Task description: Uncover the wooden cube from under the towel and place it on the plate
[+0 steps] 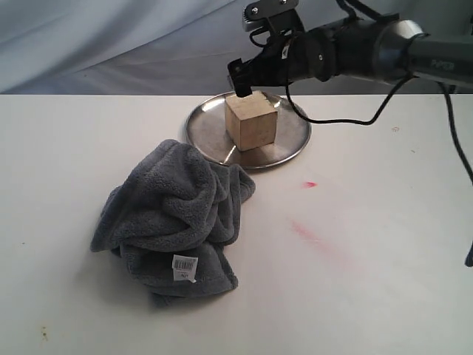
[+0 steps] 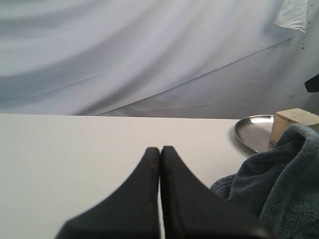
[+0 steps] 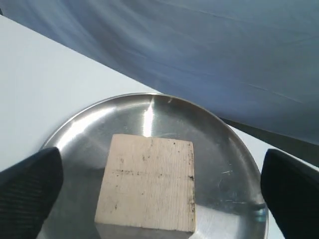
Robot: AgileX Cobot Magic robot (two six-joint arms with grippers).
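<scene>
Towel bunched nearest, right claw wide apart above wooden cube on plate, holding nothing, left claw closed

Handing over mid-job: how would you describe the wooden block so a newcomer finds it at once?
On the white table, near its far edge, a round silver plate sits just beyond a crumpled grey towel. The block stands in the middle of that plate. It is the only pale, square-edged wooden thing, against shiny metal and soft cloth.
</scene>
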